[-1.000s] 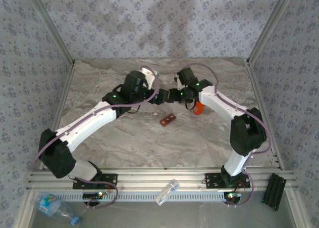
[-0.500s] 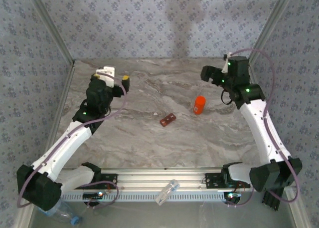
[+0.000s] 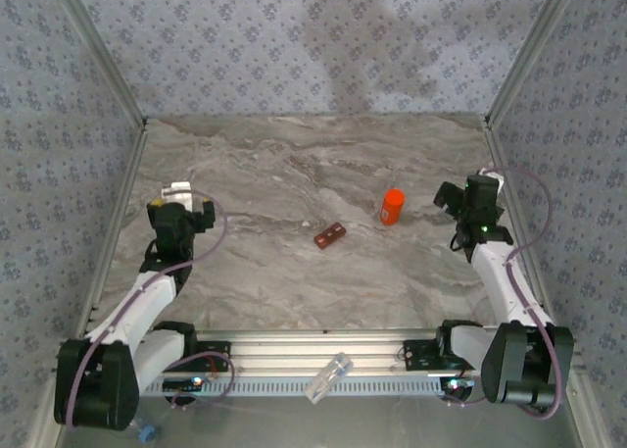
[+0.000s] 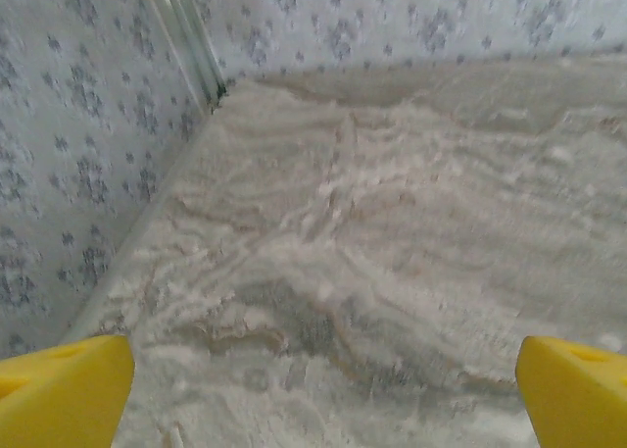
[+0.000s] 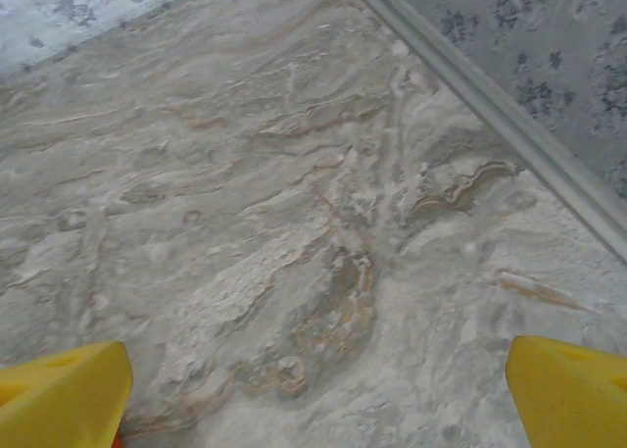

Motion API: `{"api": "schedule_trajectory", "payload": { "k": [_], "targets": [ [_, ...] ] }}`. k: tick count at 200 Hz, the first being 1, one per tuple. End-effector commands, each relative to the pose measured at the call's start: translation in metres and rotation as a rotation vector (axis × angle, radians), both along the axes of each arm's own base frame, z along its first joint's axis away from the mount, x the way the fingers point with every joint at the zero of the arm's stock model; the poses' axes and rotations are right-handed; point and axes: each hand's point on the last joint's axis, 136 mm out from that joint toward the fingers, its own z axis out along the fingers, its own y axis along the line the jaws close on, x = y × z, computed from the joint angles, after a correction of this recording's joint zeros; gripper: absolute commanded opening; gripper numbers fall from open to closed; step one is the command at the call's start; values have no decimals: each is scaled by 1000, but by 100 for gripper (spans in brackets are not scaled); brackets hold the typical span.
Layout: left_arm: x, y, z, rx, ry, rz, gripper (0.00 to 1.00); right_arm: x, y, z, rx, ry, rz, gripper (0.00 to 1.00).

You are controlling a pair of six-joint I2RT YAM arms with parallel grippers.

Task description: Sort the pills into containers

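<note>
Seen from above, the orange bottle [image 3: 392, 207] stands upright on the desk [image 3: 294, 281]. A small brown block [image 3: 330, 234] lies just left of it and nearer the arms. The right pincer [image 3: 464, 195] sits to the bottle's right, apart from it, and the left pincer [image 3: 183, 207] is well away to its left. The wrist cameras add the jaw state: each pincer's yellow fingertips [image 4: 61, 394] stand wide apart over bare marble, holding nothing.

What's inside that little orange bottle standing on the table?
Nothing inside shows: the orange bottle stands upright on the table, and its opaque wall and top hide any contents.
</note>
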Motion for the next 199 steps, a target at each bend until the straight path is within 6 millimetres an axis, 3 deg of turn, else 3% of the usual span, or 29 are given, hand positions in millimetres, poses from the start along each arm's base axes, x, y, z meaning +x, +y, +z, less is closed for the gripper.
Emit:
{"api": "schedule_trajectory", "payload": {
  "k": [1,28,61,81,102,119,157,199],
  "targets": [
    [11,-2,1,-8,-103,-16,100,13,-16,13,-93,-131,-53,100],
    [16,1,-28,-11,-89,-31,100,19,-18,-7,-142,-160,-39,100],
    [33,9,-33,-108,-93,-48,100,27,-8,-31,-210,-200,41,100],
    [35,1,-47,-128,-116,-103,100,27,5,-54,-225,-194,121,100],
    [46,-7,-60,-130,-76,-149,99,27,18,-58,-271,-267,174,100],
    [56,-8,-65,-134,-9,-153,100,33,29,-68,-268,-230,236,100],
    [62,-2,-70,-175,32,-140,100,50,32,-79,-264,-168,261,100],
    [62,-1,-70,-176,32,-140,100,48,31,-77,-271,-165,258,100]
  ]
}}
